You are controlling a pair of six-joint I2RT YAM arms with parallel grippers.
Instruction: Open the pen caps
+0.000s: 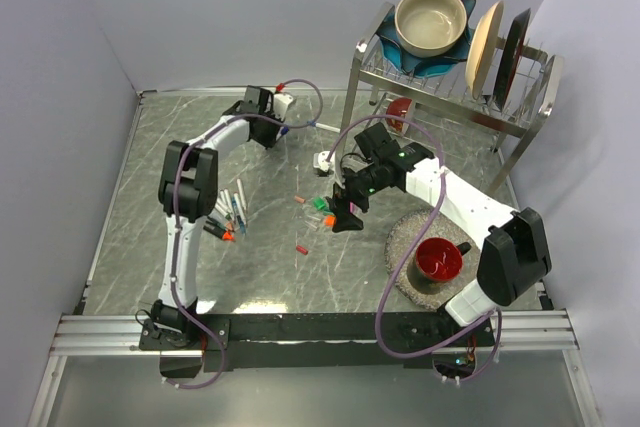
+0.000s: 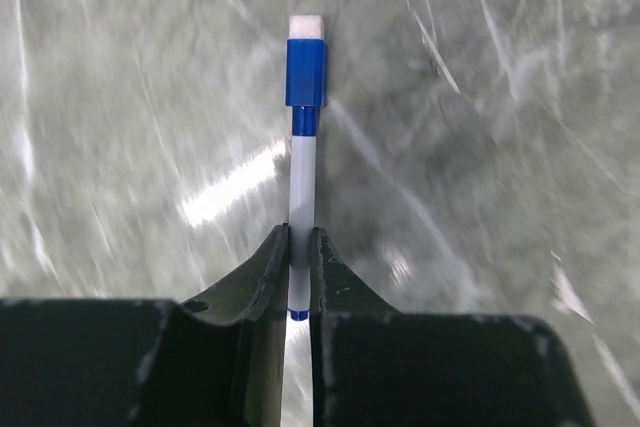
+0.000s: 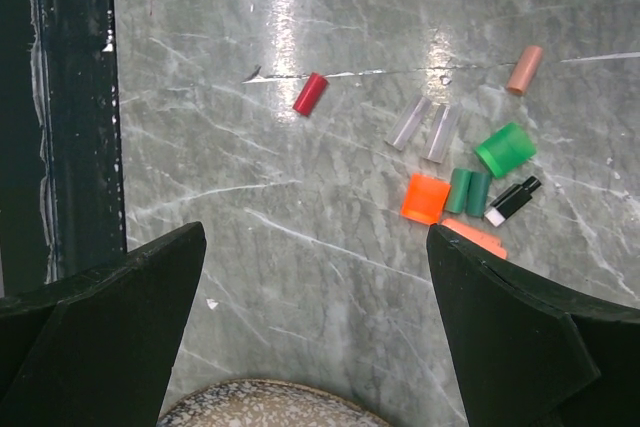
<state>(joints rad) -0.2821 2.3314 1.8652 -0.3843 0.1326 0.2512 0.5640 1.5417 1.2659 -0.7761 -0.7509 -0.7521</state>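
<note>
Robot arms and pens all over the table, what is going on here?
The arms are pulling caps off markers. The left gripper is shut on a white marker with the blue cap on its end. The right gripper is wide open and holds nothing, hanging over loose caps in red, green and orange scattered on the table. More markers lie in a bunch beside the left arm.

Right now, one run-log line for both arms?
left gripper: shut on blue marker | blue cap: on | right gripper: open, near loose caps
</note>
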